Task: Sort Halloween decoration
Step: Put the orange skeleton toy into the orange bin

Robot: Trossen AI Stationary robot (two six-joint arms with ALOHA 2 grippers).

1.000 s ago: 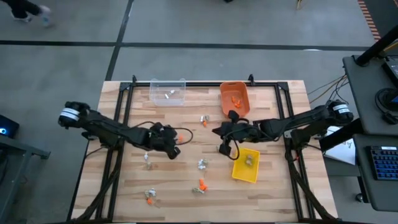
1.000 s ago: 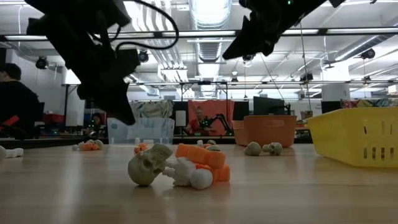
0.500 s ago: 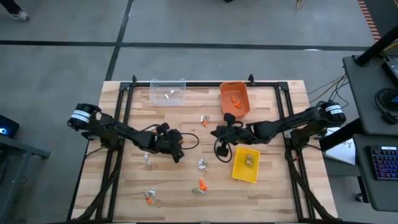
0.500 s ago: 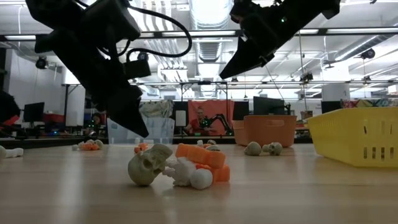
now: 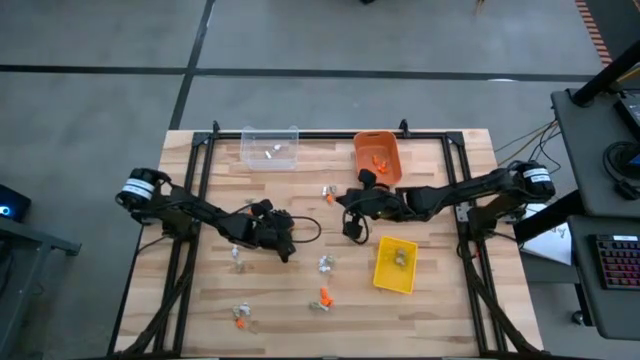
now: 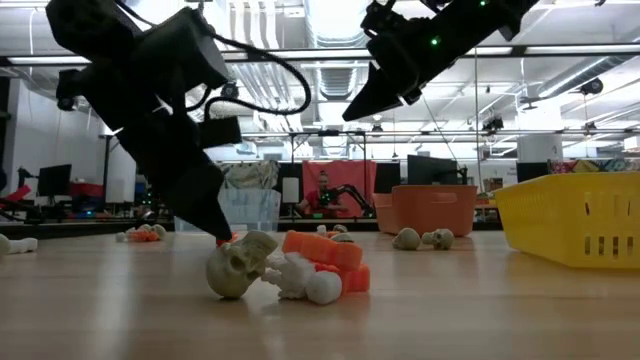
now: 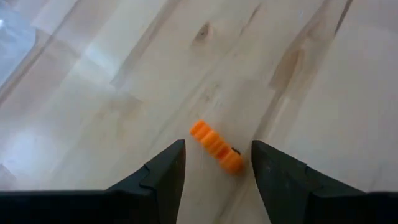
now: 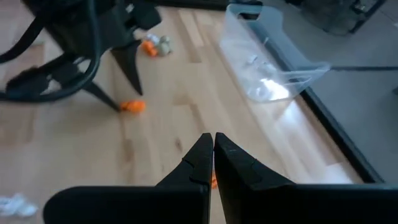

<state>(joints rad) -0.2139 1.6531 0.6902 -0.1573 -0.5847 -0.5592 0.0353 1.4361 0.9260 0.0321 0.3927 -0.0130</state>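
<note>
The Halloween decoration lies scattered as tiny trinkets. An orange ridged trinket (image 7: 215, 147) rests on the wood just ahead of my left gripper (image 7: 217, 165), whose fingers stand open on either side of it, apart from it. That gripper (image 5: 287, 244) is low over the table's middle left. The same orange trinket (image 8: 132, 106) shows in the right wrist view beside the left fingertips. My right gripper (image 5: 349, 203) hovers shut and empty near the orange bin (image 5: 377, 158). A skull (image 6: 238, 266), an orange piece (image 6: 326, 250) and a white piece (image 6: 306, 282) lie clustered at the front.
A clear bin (image 5: 270, 148) stands at the back, a yellow bin (image 5: 395, 265) at the middle right. More trinkets lie near the centre (image 5: 325, 263), towards the back (image 5: 328, 190), at the left (image 5: 240, 262) and at the front left (image 5: 242, 316).
My left gripper has opened, moved a little right and dropped low to the table. The right gripper has drifted from beside the yellow bin towards the orange bin, staying shut.
</note>
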